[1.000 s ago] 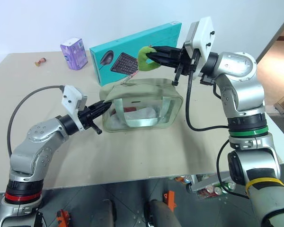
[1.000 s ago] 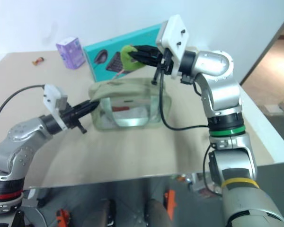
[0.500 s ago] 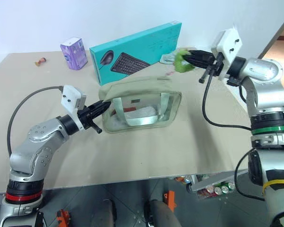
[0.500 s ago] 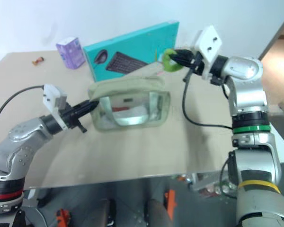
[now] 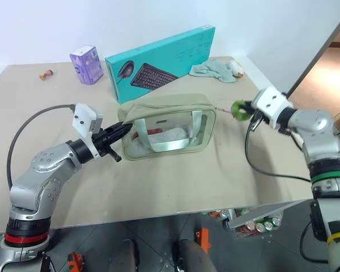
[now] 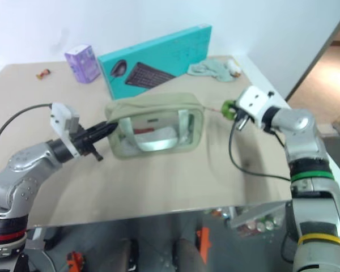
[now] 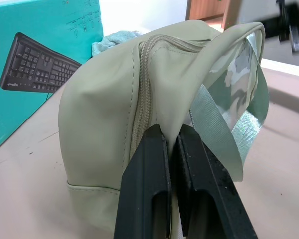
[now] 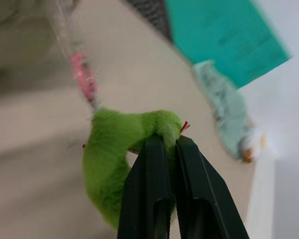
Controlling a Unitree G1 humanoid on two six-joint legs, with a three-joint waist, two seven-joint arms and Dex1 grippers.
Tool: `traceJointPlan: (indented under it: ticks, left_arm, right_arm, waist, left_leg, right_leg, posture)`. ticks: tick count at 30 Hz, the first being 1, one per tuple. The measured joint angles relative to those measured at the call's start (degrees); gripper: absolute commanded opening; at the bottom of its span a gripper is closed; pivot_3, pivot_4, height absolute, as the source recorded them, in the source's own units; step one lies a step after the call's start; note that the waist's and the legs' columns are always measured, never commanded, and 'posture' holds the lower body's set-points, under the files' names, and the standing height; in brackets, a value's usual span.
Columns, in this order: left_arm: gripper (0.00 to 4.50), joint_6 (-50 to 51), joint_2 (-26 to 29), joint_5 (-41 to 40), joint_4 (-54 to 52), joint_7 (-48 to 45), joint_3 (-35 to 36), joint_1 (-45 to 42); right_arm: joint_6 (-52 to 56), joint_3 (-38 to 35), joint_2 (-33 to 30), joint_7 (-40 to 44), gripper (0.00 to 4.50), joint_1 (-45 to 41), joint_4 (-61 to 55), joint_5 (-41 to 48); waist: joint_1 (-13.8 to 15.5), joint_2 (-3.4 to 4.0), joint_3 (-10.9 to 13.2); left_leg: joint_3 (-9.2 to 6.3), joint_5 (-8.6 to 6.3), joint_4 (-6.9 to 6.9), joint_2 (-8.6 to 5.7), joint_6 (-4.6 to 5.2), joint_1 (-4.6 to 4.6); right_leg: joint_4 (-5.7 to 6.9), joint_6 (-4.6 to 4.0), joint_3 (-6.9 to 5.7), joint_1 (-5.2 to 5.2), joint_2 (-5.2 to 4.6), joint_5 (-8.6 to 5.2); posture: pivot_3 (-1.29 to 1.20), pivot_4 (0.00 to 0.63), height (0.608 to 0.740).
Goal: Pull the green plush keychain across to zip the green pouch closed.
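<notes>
The green pouch [image 5: 170, 127] stands in the middle of the table, its clear front panel and two light straps facing me. My left gripper [image 5: 122, 130] is shut on the fabric at its left end; the left wrist view shows the fingers [image 7: 149, 164] pinching beside the zipper [image 7: 142, 89], whose teeth are joined there. To the right of the pouch, my right gripper [image 5: 242, 109] is shut on the green plush keychain [image 5: 236, 109], held just above the table. Its pinkish cord [image 8: 83, 74] runs back toward the pouch's right end.
A long teal keyboard box [image 5: 164, 56] leans behind the pouch. A purple carton [image 5: 86, 64] and a small wrapped item [image 5: 45, 73] sit at the back left, a mint cloth [image 5: 215, 71] at the back right. The table's right edge lies near my right arm.
My right gripper has swung right and down with the keychain, from above the pouch's top to beside its right end. The left gripper has kept its hold and place.
</notes>
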Motion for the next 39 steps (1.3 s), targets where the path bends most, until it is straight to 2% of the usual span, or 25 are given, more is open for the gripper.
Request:
traceJointPlan:
  ticks: [5, 13, 14, 22, 26, 27, 30, 32, 35, 38, 39]
  left_arm:
    - [0.0, -0.04, 0.12, 0.12, -0.02, -0.21, -0.02, 0.0]
    - [0.0, -0.04, 0.31, 1.04, -0.07, -0.73, -0.14, 0.0]
    - [0.37, -0.02, 0.32, 0.92, -0.07, -0.9, -0.12, 0.01]
    - [3.07, 1.73, 1.8, -1.88, -0.28, -3.51, 0.48, 1.5]
    - [4.36, 3.47, 5.63, -4.22, -2.47, -4.12, 4.78, 3.71]
    - [4.5, 3.98, 6.78, -5.03, -3.45, -4.12, 6.97, 5.2]
    - [4.5, 4.11, 9.42, -5.27, -5.63, -3.83, 14.32, 12.76]
    - [4.5, 3.63, 9.27, -4.31, -7.59, -3.1, 15.84, 18.44]
    - [4.5, 0.27, 7.12, 0.0, -10.88, -1.89, 14.49, 25.92]
    - [4.5, -6.21, 2.37, 8.82, -13.56, 1.89, 7.28, 33.24]
    - [4.5, -6.67, 1.97, 9.5, -13.6, 2.15, 6.47, 33.57]
  right_arm:
    - [1.36, 2.66, 3.68, -1.43, 0.03, 6.04, -4.61, -2.02]
    - [1.39, 3.01, 6.72, -3.62, 0.03, 6.2, -5.4, -2.86]
    - [2.15, 2.72, 7.31, -3.38, 0.01, 5.77, -5.38, -1.99]
    - [9.71, -2.0, 6.44, 2.01, 2.74, 4.41, -7.43, 5.84]
    - [12.73, -6.55, 1.73, 5.31, 4.06, 8.6, -13.55, 10.33]
    - [13.8, -8.07, 0.19, 6.48, 4.46, 11.25, -16.16, 11.96]
    - [16.83, -12.46, -2.6, 9.44, 4.46, 19.91, -23.24, 16.7]
    - [18.62, -14.26, -2.83, 10.36, 4.46, 24.48, -27.78, 19.05]
    - [22.28, -15.2, -2.1, 10.14, 4.46, 29.79, -35.79, 22.63]
    - [28.24, -14.73, 3.16, 7.69, 4.46, 35.55, -47.37, 27.76]
    - [28.66, -14.29, 3.54, 7.48, 4.46, 35.76, -48.01, 28.11]
  waist:
    - [-0.12, 0.04, 0.02]
    - [-0.23, 0.02, 0.01]
    - [-0.23, 0.02, 0.01]
    - [0.0, 0.02, 0.02]
    - [0.11, 0.01, 0.02]
    - [0.13, 0.01, 0.02]
    - [0.06, 0.02, 0.01]
    - [-0.17, 0.03, 0.01]
    - [-0.14, 0.02, 0.0]
    - [0.07, -0.04, -0.04]
    - [0.11, -0.05, -0.04]
  left_leg:
    - [-0.01, 0.03, 0.02, 0.0, -0.03, 0.02]
    - [-0.02, 0.04, 0.08, 0.0, -0.02, 0.07]
    - [-0.02, 0.04, 0.08, 0.01, -0.02, 0.07]
    - [-0.01, 0.04, 0.06, -0.01, -0.03, -0.02]
    - [-0.04, 0.03, 0.0, 0.0, -0.04, -0.01]
    - [-0.04, 0.01, -0.04, 0.0, -0.05, 0.0]
    - [-0.02, -0.08, -0.09, 0.03, -0.05, 0.07]
    - [-0.03, -0.09, -0.1, 0.06, -0.05, 0.11]
    - [-0.02, -0.07, -0.04, 0.06, -0.04, 0.13]
    - [-0.08, -0.07, -0.03, 0.07, -0.05, 0.37]
    - [-0.08, -0.07, 0.0, 0.06, -0.05, 0.37]
  right_leg:
    - [0.05, 0.01, 0.02, -0.01, 0.03, 0.05]
    - [0.04, -0.01, 0.04, 0.04, 0.08, 0.12]
    - [0.04, -0.02, 0.04, 0.04, 0.09, 0.12]
    - [0.0, 0.04, 0.04, 0.0, 0.04, 0.09]
    - [-0.01, 0.02, 0.01, 0.01, 0.04, 0.02]
    - [-0.01, 0.01, 0.0, 0.0, 0.02, -0.05]
    - [0.01, -0.04, 0.01, 0.0, 0.0, -0.19]
    - [0.01, -0.06, 0.03, 0.01, 0.0, -0.17]
    - [0.01, -0.33, 0.01, 0.03, -0.01, -0.21]
    - [0.0, -0.4, 0.09, 0.21, -0.07, -0.23]
    - [0.01, -0.41, 0.1, 0.21, -0.08, -0.23]
  posture:
    - [0.0, 0.15, 0.74]
    - [0.0, 0.15, 0.74]
    - [0.0, 0.15, 0.74]
    - [0.0, 0.15, 0.74]
    - [0.0, 0.15, 0.74]
    - [0.0, 0.15, 0.74]
    - [0.0, 0.15, 0.74]
    - [0.0, 0.15, 0.74]
    - [0.0, 0.15, 0.74]
    - [0.0, 0.15, 0.74]
    - [0.0, 0.15, 0.74]
